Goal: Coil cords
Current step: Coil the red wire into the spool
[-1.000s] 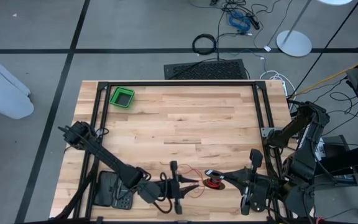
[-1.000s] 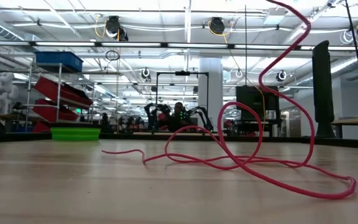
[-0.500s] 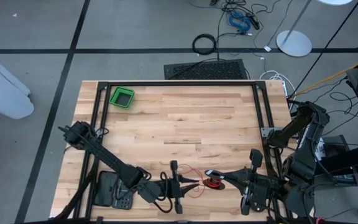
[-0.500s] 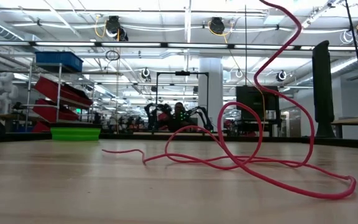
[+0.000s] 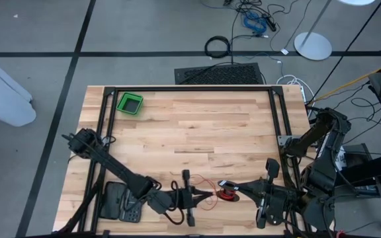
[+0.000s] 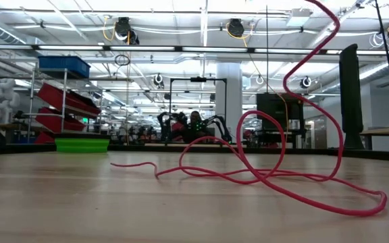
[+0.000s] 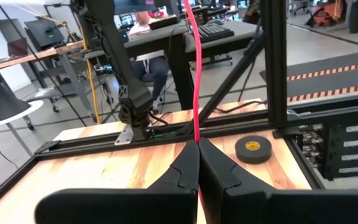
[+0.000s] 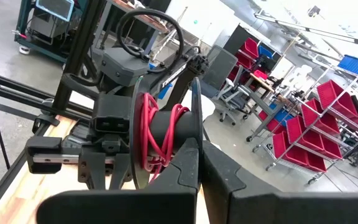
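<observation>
High view: the left gripper (image 5: 202,195) sits at the near edge of the table (image 5: 197,125), slightly left of centre, with its fingers pointing right. Its jaws are fully closed on the cord (image 5: 207,188), a thin red strand. In the left wrist view the two dark fingers (image 7: 185,168) meet with the red strand pinched between them, and the strand rises straight up from the pinch point.

The right gripper (image 5: 238,192) is just to the right, also at the near edge, with its fingers pointing left. Its jaws are closed against a black spool (image 8: 166,134), on which several turns of the red strand are wound around the core.

Between the two grippers, the loose part of the strand lies in open loops on the wood. In the low view these loops (image 6: 275,172) rest on the table surface and one length climbs up out of the picture.

A green bin (image 5: 130,104) stands at the far left corner, well apart from both grippers.
</observation>
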